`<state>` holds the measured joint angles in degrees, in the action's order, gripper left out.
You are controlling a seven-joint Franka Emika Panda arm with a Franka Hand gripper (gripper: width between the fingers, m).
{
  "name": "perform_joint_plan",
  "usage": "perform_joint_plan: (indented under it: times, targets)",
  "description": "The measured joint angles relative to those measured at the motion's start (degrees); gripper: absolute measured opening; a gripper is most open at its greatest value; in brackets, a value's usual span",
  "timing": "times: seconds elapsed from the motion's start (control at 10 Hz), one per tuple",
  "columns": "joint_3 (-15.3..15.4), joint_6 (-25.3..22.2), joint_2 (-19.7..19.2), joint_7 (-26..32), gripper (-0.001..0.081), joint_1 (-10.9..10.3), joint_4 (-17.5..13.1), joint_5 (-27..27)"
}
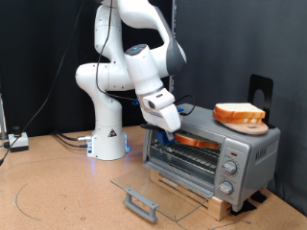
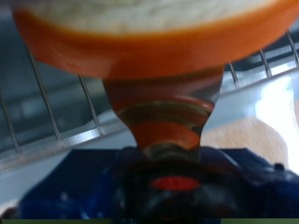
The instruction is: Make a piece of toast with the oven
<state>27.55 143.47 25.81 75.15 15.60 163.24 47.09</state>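
The silver-grey oven [image 1: 240, 158] stands at the exterior view's right with its glass door [image 1: 158, 192] folded down flat. My gripper [image 1: 173, 132] is at the oven's mouth, shut on the handle of a spatula that carries the piece of toast [image 1: 199, 139], which reaches flat into the cavity above the wire rack. In the wrist view the toast [image 2: 149, 33] fills the upper part with its pale face and orange-brown crust. It sits on the spatula's blade, with the wire rack [image 2: 56, 117] just behind it. Whether the toast touches the rack cannot be told.
Two more bread slices lie stacked on a round wooden plate [image 1: 254, 126] on the oven's top. The oven stands on a wooden block [image 1: 192, 187]. The door's handle [image 1: 140, 203] juts out low in front. The robot base [image 1: 107, 134] and cables [image 1: 67, 139] are at the left.
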Motion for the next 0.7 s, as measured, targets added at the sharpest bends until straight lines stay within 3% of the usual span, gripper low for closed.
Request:
perform_joint_plan:
  times: [0.2, 0.5, 0.7]
  targets:
    - [0.99, 4.94, -1.21, 0.27, 0.0457, 2.64, 1.06, -4.2]
    - [0.58, 6.99, -5.08, 1.45, 0.0457, 8.59, 0.39, -8.53]
    - [-0.92, 7.47, -7.28, 4.61, 0.0457, 10.44, -0.55, -8.52]
